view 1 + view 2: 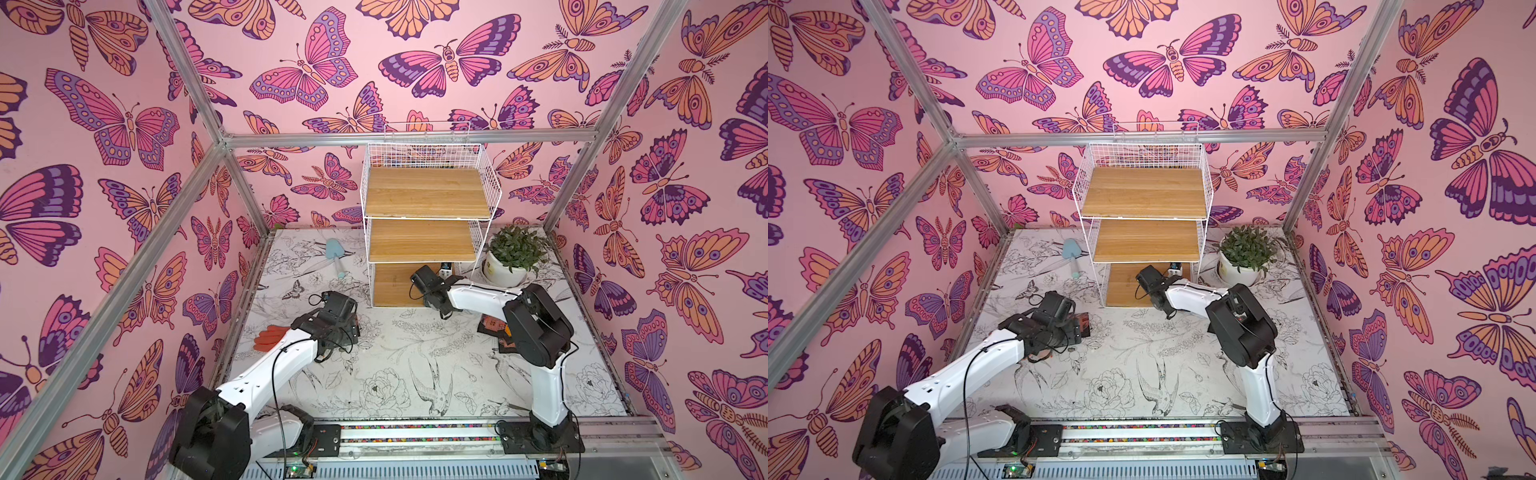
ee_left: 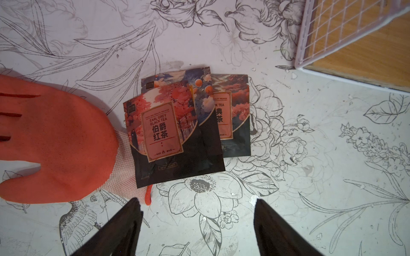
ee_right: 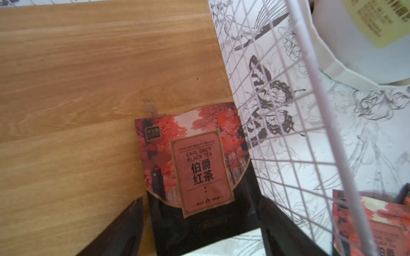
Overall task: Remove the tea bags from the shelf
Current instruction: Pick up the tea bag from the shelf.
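Note:
The shelf (image 1: pixel 424 195) (image 1: pixel 1144 195) stands at the back in both top views, its upper two boards bare. One tea bag (image 3: pixel 195 168) lies on the bottom board at its corner by the wire side, its dark end over the board's edge. My right gripper (image 3: pixel 199 206) is open, a finger on each side of that dark end. Three tea bags (image 2: pixel 175 124) lie overlapping on the table. Just short of them my left gripper (image 2: pixel 197 205) hangs open over bare table. More tea bags (image 1: pixel 496 330) lie under my right arm.
An orange glove (image 2: pixel 55 144) (image 1: pixel 270 336) lies against the three bags, its cuff under one. A potted plant (image 1: pixel 513 257) stands right of the shelf, close to its wire side (image 3: pixel 277 110). A pale blue trowel (image 1: pixel 336 255) lies left of the shelf.

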You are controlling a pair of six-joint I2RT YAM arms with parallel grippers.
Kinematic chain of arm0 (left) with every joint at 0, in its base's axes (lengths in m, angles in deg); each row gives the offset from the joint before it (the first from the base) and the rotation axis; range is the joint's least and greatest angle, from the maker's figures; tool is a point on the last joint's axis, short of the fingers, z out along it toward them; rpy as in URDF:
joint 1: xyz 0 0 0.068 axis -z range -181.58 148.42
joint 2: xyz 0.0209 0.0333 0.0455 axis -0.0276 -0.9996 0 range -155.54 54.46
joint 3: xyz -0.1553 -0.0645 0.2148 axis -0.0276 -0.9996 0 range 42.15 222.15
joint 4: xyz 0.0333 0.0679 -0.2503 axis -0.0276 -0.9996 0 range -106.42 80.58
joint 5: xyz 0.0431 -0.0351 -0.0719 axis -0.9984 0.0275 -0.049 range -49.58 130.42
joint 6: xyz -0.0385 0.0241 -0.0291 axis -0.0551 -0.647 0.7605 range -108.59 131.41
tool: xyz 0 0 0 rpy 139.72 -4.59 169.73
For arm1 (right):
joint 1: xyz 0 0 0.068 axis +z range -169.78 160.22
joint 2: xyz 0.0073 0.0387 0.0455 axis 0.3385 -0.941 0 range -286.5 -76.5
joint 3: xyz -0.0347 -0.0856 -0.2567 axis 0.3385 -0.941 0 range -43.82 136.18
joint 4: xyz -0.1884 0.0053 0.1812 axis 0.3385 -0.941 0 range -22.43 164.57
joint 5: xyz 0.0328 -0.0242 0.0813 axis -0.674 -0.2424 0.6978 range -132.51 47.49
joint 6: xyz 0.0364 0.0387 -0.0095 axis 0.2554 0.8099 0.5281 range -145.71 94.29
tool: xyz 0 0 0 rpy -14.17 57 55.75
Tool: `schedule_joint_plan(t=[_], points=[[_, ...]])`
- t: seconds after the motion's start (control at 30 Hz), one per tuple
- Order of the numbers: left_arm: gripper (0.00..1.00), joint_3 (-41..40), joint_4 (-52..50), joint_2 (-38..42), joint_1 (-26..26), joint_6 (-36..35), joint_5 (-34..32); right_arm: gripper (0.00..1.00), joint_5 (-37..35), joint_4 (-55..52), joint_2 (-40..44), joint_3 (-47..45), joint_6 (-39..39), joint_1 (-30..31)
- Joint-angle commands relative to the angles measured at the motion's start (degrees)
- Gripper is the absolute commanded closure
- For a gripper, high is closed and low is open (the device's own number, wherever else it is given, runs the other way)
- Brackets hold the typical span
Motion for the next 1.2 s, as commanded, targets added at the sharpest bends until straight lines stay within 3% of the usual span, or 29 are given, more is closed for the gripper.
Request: schedule_joint_plan(t=[0.0,0.7,1.17], points=[[0.18,-0.7,-0.3,1.0,-0.4,0.1,0.0,0.15,8.1,-2.0,-3.0,-0.1,1.3,-1.5],[0.18,-1.1,-0.6,2.7,-0.4,0.0,-0.5,0.18,31.2,6.4,-2.2,-1.6,-0.5,-0.8],[0.18,-1.5,-0.5,3.2,-0.4,0.2,-0.6,0.25,24.5,9.4,4.4,-5.7,-4.8,2.4]])
